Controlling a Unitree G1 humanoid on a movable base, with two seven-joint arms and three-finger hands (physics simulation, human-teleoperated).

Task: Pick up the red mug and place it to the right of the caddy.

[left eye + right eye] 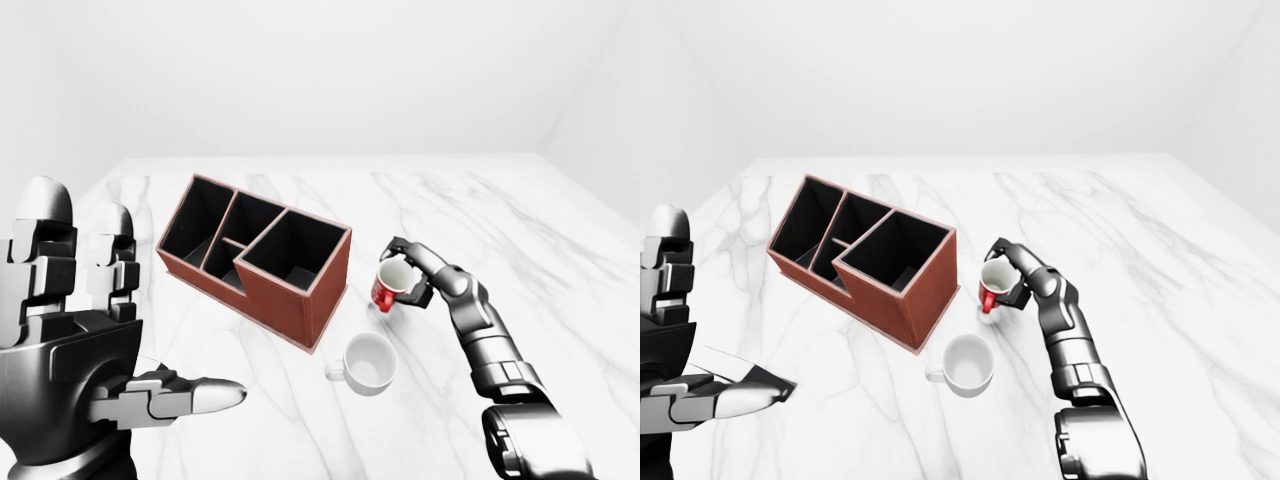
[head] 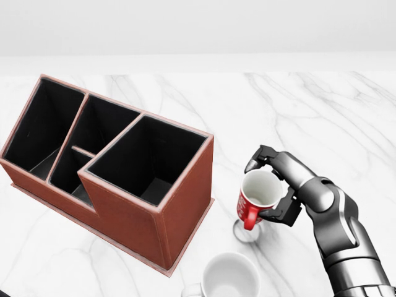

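Note:
The red mug (image 2: 249, 209), white inside, is in my right hand (image 2: 267, 187), whose fingers close round its rim and side. It hangs slightly tilted just above the marble table (image 2: 322, 111), over its own shadow. It is a short way right of the caddy (image 2: 142, 216), a red-brown box with four black compartments that lies at an angle. My left hand (image 1: 140, 300) is open and empty, raised at the lower left of the left-eye view, away from the caddy.
A white mug (image 2: 228, 279) stands upright on the table just below the red mug, near the caddy's lower right corner. The table's far edge meets a plain white wall.

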